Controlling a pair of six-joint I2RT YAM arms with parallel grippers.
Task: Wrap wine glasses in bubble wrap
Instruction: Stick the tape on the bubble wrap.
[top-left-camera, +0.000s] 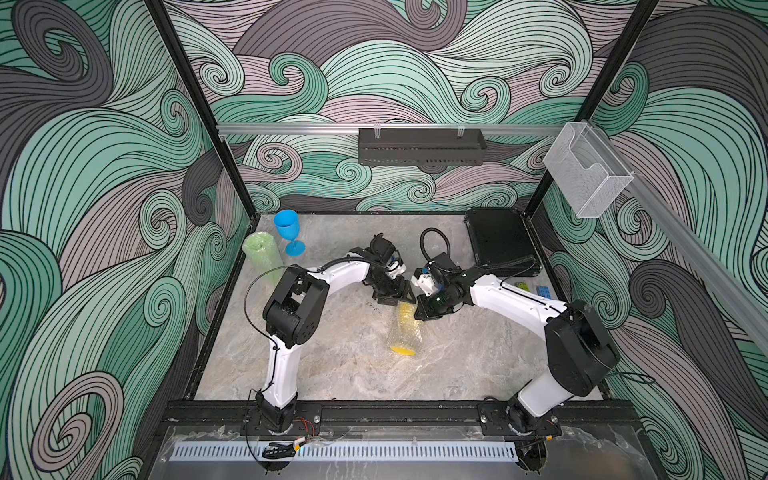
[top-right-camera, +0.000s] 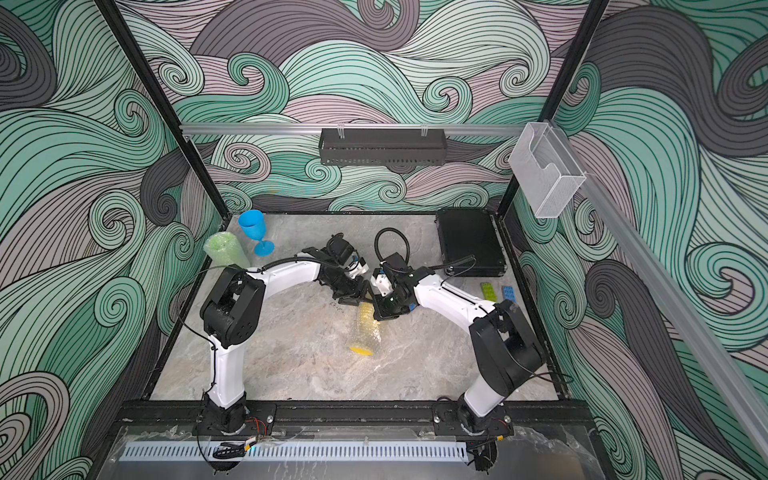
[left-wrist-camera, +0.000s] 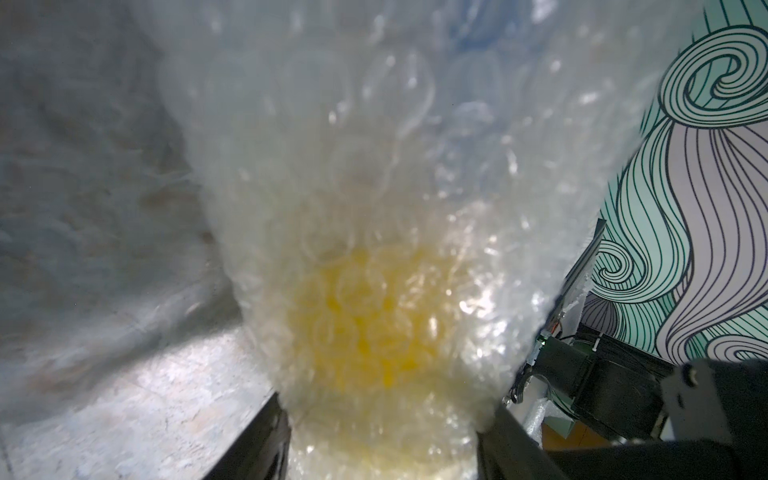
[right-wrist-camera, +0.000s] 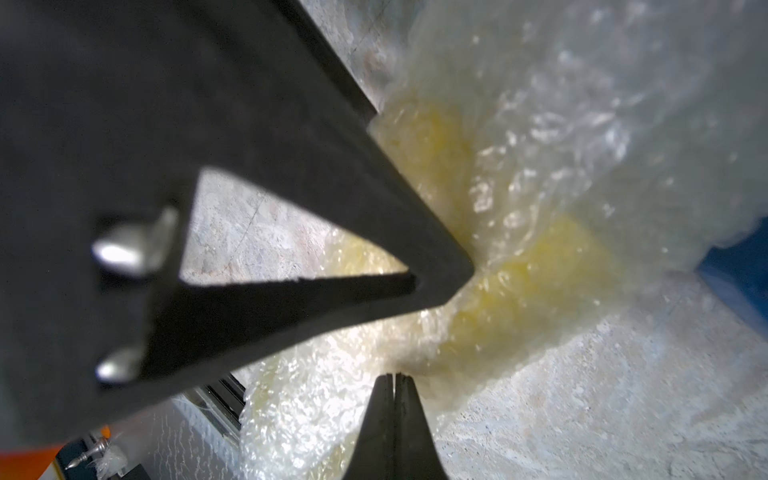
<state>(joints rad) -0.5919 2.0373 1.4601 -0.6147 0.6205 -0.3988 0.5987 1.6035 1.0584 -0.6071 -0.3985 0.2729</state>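
The left gripper (top-left-camera: 401, 300) is clamping the yellow goblet (top-left-camera: 405, 319) through its bubble wrap (top-left-camera: 400, 337). In the left wrist view the gripper (left-wrist-camera: 386, 405) is showing both fingers (left-wrist-camera: 266, 440) pressing against opposite sides of the padded bundle, with the yellow (left-wrist-camera: 365, 324) glowing through the wrap (left-wrist-camera: 374, 124) straight ahead of the fingertips. The goblet is lying on its side on the table (top-left-camera: 332, 365). Its bowl end is sitting under the two grippers and its round foot is pointing away from them toward the arm bases.

The right gripper (top-left-camera: 419, 309) is meeting the left one tip to tip over the bowl end of the bundle. In the right wrist view this gripper (right-wrist-camera: 392, 376) is holding its fingers pressed flat together, the tips touching the edge of the wrap (right-wrist-camera: 540, 124). Whether a fold of film is caught between them cannot be told. One of the left gripper's fingers (right-wrist-camera: 291, 166) is filling much of that view, its point touching the wrapped goblet (right-wrist-camera: 519, 274).

Well behind the left gripper, at the far table edge, the blue goblet (top-right-camera: 253, 230) is standing upright and bare. Just beside it the green goblet (top-right-camera: 224, 249) is sitting inside its own roll of bubble wrap.
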